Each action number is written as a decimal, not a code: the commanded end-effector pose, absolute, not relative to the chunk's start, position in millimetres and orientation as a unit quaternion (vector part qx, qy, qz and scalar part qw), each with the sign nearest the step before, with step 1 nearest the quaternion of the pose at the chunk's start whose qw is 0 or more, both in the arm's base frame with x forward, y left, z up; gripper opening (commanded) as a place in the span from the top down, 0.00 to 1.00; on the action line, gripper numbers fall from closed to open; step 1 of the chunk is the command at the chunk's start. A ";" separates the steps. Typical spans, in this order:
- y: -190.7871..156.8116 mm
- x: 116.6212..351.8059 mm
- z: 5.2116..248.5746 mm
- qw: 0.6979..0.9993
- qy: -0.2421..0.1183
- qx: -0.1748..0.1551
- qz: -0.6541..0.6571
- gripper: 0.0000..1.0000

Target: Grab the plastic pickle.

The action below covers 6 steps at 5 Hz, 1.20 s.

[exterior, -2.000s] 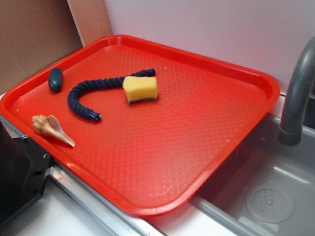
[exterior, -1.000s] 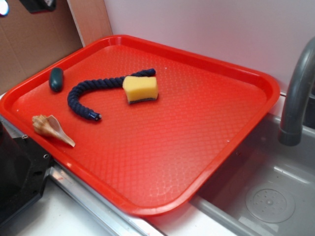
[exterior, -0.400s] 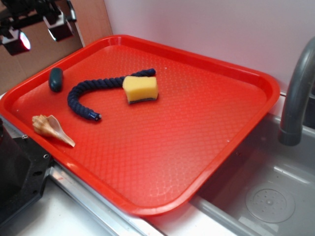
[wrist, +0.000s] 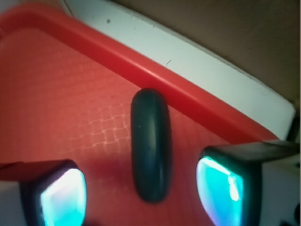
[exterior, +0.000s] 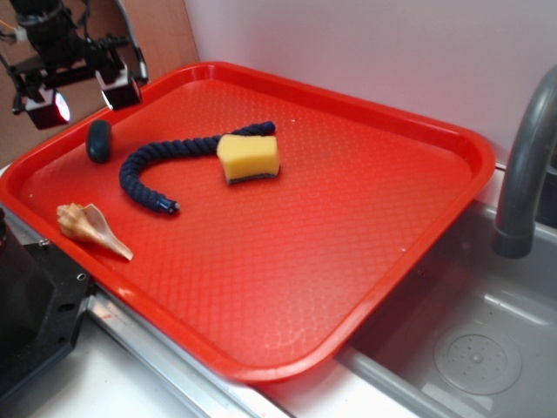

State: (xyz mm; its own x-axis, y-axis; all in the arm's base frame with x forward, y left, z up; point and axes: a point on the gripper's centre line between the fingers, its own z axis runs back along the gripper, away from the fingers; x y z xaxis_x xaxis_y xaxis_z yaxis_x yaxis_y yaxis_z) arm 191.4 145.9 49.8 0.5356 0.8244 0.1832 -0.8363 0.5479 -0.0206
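Observation:
The plastic pickle (exterior: 99, 140) is a small dark teal oval lying on the red tray (exterior: 365, 235) near its far left rim. My gripper (exterior: 84, 97) hangs open above the pickle, not touching it. In the wrist view the pickle (wrist: 150, 143) lies lengthwise between my two glowing fingertips, with clear gaps on both sides, and my gripper (wrist: 141, 193) is empty. The tray rim (wrist: 141, 70) runs just behind the pickle.
A dark-blue twisted rope (exterior: 157, 165) curves right of the pickle. A yellow sponge (exterior: 248, 157) lies at the rope's far end. A seashell (exterior: 87, 226) lies near the tray's front left rim. A grey faucet (exterior: 526, 165) and sink (exterior: 479, 348) are at the right.
My gripper has come into view from the top left and moved down toward the pickle. The objects on the tray have not moved.

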 end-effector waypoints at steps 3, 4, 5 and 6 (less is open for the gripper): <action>132.2 195.1 54.3 0.892 -0.064 0.046 0.445 1.00; 118.4 198.3 102.2 0.914 -0.084 0.038 0.395 1.00; 85.5 199.2 149.0 0.942 -0.074 0.058 0.323 1.00; 53.0 198.3 170.1 0.965 -0.066 0.052 0.250 1.00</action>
